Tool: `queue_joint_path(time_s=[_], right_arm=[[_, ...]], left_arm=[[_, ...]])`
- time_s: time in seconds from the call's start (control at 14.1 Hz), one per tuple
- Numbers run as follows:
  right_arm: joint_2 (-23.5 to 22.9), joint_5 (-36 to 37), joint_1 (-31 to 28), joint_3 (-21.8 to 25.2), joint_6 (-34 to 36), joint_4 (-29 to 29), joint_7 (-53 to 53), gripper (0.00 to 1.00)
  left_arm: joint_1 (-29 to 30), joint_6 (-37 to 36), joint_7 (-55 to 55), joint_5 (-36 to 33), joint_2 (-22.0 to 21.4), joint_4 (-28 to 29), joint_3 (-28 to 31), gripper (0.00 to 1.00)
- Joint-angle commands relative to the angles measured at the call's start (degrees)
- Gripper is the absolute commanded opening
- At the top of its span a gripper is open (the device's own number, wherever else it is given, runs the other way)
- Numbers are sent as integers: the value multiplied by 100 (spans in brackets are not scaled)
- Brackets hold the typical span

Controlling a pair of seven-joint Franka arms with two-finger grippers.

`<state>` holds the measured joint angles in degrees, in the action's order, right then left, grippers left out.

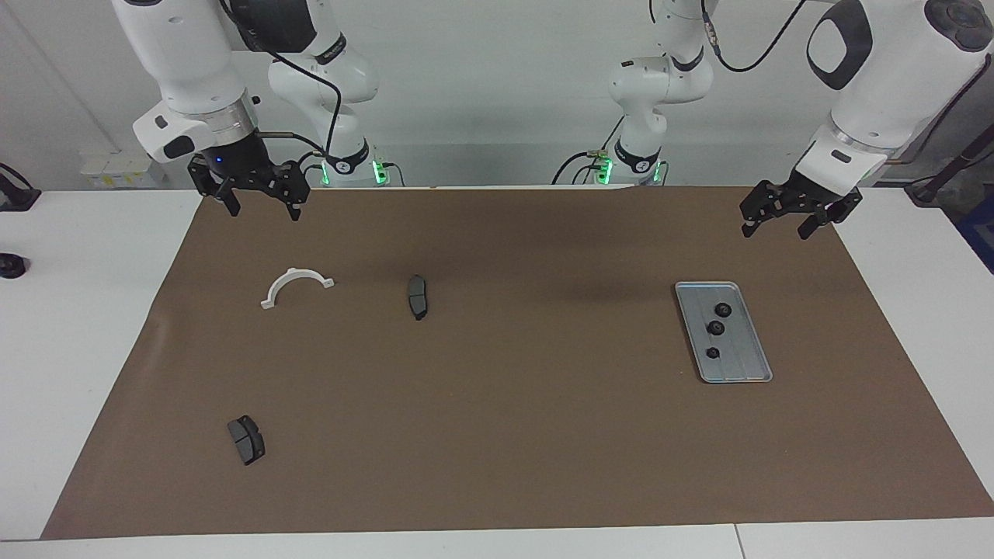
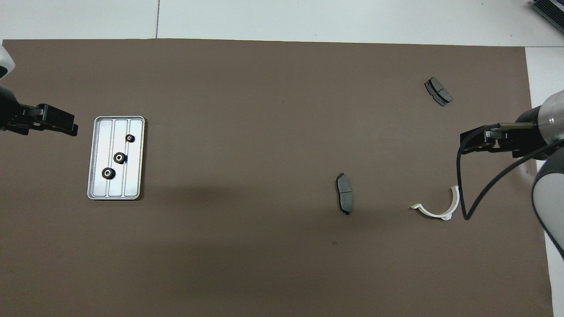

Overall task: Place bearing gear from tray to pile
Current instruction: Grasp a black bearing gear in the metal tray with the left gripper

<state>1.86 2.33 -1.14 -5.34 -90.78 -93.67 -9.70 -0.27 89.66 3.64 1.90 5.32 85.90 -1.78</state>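
Observation:
The silver grooved tray (image 1: 743, 345) (image 2: 134, 171) lies on the brown mat toward the left arm's end. Three small black bearing gears (image 1: 716, 328) (image 2: 119, 157) sit in a row in it. The pile is scattered toward the right arm's end: a white half-ring bracket (image 1: 295, 284) (image 2: 440, 213), one dark brake pad (image 1: 418, 296) (image 2: 345, 199) nearer the table's middle, and another brake pad (image 1: 246, 439) (image 2: 438, 91) farthest from the robots. My left gripper (image 1: 776, 230) (image 2: 70, 127) hangs open and empty over the mat beside the tray. My right gripper (image 1: 264, 211) (image 2: 465, 143) hangs open and empty over the mat by the bracket.
The brown mat (image 1: 497, 435) covers most of the white table (image 1: 85, 326). A black cable (image 2: 462, 189) loops down from the right arm over the bracket's end. A small black object (image 1: 9, 265) sits on the white table past the right arm's end of the mat.

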Motion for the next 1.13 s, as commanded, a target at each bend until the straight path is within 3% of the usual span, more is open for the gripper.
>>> queue_joint_path(time_s=[0.0,0.28,0.57,0.78,1.06], right_arm=[[96,-154,-79,-29,78,-46,179,100],[96,-154,-79,-29,78,-46,179,100],[96,-154,-79,-29,78,-46,179,100],[96,-154,-79,-29,78,-37,179,100],[96,-154,-79,-29,78,-46,179,100]], left_arm=[[45,78,119,4,-171,216,-15,100],[53,148,146,3,-232,356,-24,100],[115,1280,137,12,-602,1594,-24,100],[124,1990,146,12,-278,2051,-24,100],[133,3634,190,12,65,2896,-24,100]])
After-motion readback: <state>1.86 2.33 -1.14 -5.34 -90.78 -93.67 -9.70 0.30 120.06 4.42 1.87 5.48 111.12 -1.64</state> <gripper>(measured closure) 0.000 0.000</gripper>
